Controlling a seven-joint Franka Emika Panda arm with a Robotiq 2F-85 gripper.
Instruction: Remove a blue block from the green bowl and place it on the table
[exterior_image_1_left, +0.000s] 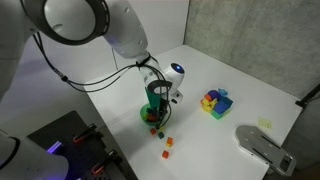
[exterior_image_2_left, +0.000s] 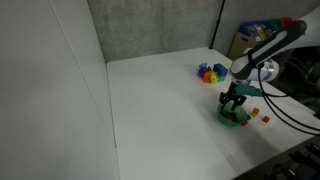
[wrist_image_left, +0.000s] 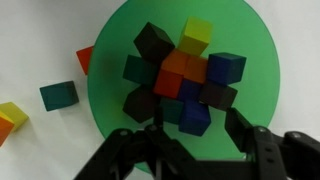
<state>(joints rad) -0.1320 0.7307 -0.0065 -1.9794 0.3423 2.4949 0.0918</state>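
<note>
The green bowl (wrist_image_left: 110, 70) fills the wrist view and holds several cubes in a heap. A blue block (wrist_image_left: 195, 115) lies at the near side of the heap, and another blue one (wrist_image_left: 226, 68) lies further back on the right. My gripper (wrist_image_left: 195, 135) is open, low over the bowl, with one finger on each side of the near blue block; a gap shows between the block and the right finger. In both exterior views the gripper (exterior_image_1_left: 155, 100) (exterior_image_2_left: 235, 100) points straight down into the bowl (exterior_image_1_left: 146, 114) (exterior_image_2_left: 240, 121) on the white table (exterior_image_1_left: 230, 70) (exterior_image_2_left: 160, 100).
Loose cubes lie beside the bowl: a teal one (wrist_image_left: 58, 95), a red one (wrist_image_left: 85, 58), a yellow-orange one (wrist_image_left: 12, 118), and a few more (exterior_image_1_left: 168, 143) (exterior_image_2_left: 258, 112). A multicoloured block cluster (exterior_image_1_left: 215, 102) (exterior_image_2_left: 210, 72) stands further off. A grey device (exterior_image_1_left: 262, 148) sits near the table edge.
</note>
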